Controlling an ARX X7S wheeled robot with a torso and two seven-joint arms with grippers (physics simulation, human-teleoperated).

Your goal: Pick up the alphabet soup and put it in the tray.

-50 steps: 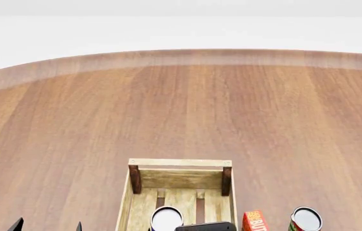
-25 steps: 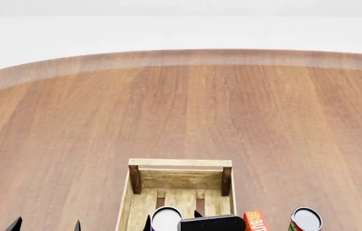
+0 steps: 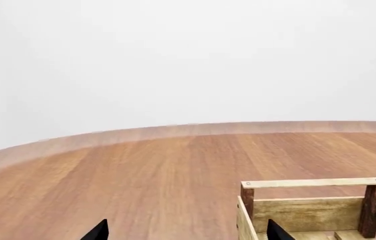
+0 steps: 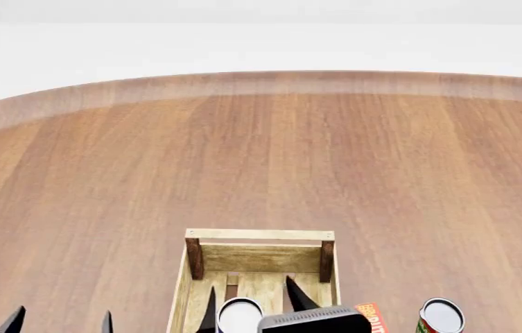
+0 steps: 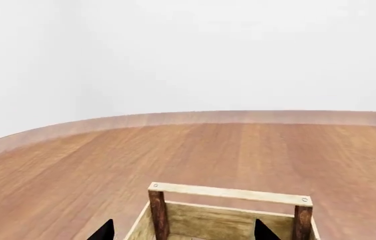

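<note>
1. Right fingers (image 4: 251, 304): two dark tips spread apart, one on each side of the alphabet soup (image 4: 240, 316), neither clearly touching it. Black wrist body just right of the can at the near edge of the head view.
2. Right wrist view: both tips (image 5: 101, 231) at the near edge, wide apart, nothing seen between them.
3. Left fingers (image 4: 59, 322): two dark tips spread, gap empty, over bare counter (image 4: 261, 159) left of the tray (image 4: 258, 236). Same in the left wrist view: tips (image 3: 96, 231) apart, one overlapping the tray's left side in that picture.
4. Alphabet soup: only the plain silver-white top visible, upright, inside the tray near its near end, roughly centred between the side walls. Label cut off by frame edge.
5. Tray: pale slats, dark corner posts, long axis running near to far, far end wall fully in view, near end out of frame.
6. Right of the tray, outside it: red-orange box (image 4: 370, 316) just beside the right wall, partly hidden by the wrist body; red and green can (image 4: 440, 316) further right, upright, apart from the box.
7. Counter: brown wood grain, curved far edge, white wall beyond.
</note>
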